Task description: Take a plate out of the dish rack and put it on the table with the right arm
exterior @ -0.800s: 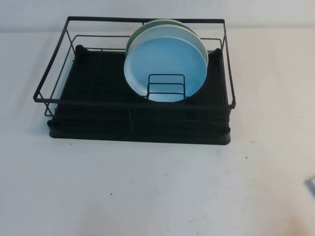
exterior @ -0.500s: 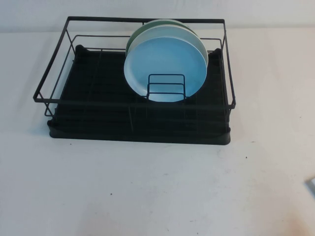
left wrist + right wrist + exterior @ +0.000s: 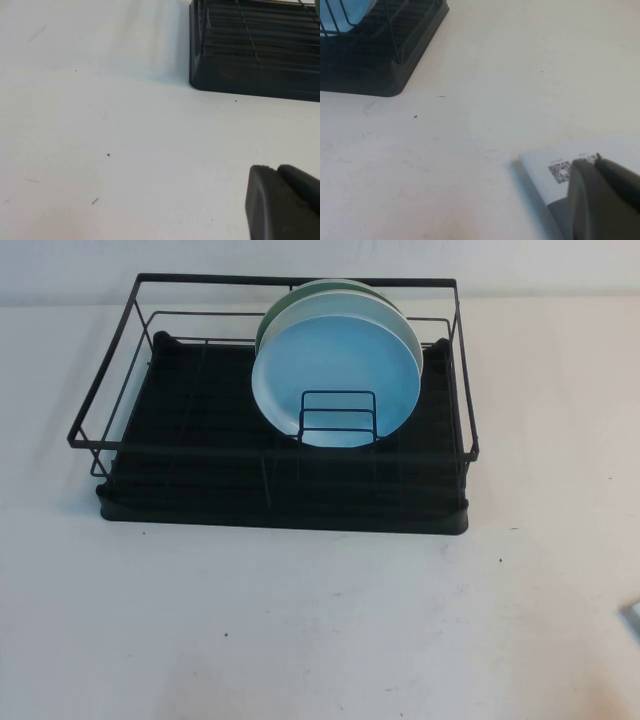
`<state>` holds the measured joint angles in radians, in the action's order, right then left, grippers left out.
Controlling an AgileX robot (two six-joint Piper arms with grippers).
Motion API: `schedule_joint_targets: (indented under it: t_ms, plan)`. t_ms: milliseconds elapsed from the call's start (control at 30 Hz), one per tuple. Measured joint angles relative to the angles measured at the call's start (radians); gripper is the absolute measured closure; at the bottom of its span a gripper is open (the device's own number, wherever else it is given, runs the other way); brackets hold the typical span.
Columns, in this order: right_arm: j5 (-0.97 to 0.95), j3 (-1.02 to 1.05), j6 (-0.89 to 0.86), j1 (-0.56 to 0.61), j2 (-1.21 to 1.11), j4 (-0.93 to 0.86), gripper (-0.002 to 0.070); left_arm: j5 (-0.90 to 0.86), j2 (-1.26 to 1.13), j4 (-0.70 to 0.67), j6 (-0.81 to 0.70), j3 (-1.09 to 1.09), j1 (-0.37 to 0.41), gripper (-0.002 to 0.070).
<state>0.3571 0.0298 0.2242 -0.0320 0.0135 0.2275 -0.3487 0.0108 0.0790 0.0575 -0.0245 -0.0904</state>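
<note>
**Blue plate waiting in the rack**

The plate (image 3: pixel 335 370) is standing on its edge inside the dish rack (image 3: pixel 200 430), leaning in the small wire holder (image 3: pixel 338 415) near the rack's right side. It is round, smooth and light blue, with a low rim. Two more plates are standing right behind it: a pale plate (image 3: pixel 408 332) and a green plate (image 3: pixel 275 312), with only their edges peeking out.

The plate is looking hard and stiff, probably plastic or glazed, though that is hard to tell from here. It is likely light, but also slippery, so it could slide out of a pinch. The best spot to hold it is the top rim, which is sticking up free above the holder. It needs lifting straight up so it is not catching on the wires.

The rack is made of thin black wire over a ribbed black tray. The table (image 3: pixel 320 640) is white and flat, with tiny dark specks.

The right gripper (image 3: pixel 602 200) is sitting low over the table, well away from the rack's front right corner, beside a white card (image 3: pixel 555 167) with a square code. The left gripper (image 3: pixel 280 202) is sitting off the rack's front left corner. Only a dark bit of each is showing, but the jaws of both are together.
</note>
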Motion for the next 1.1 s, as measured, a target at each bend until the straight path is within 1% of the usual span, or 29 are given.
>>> schedule_joint_targets:
  t_ms: [500, 1000, 1100]
  plan:
    - [0.0, 0.0, 0.0, 0.0, 0.0, 0.0, 0.0694, 0.0, 0.0, 0.0, 0.0, 0.0, 0.0, 0.0679]
    - [0.002, 0.0, 0.0, 0.0, 0.0, 0.037, 0.0694, 0.0, 0.0, 0.0, 0.0, 0.0, 0.0, 0.0679]
    - [0.002, 0.0, 0.0, 0.0, 0.0, 0.07, 0.0694, 0.0, 0.0, 0.0, 0.0, 0.0, 0.0, 0.0679]
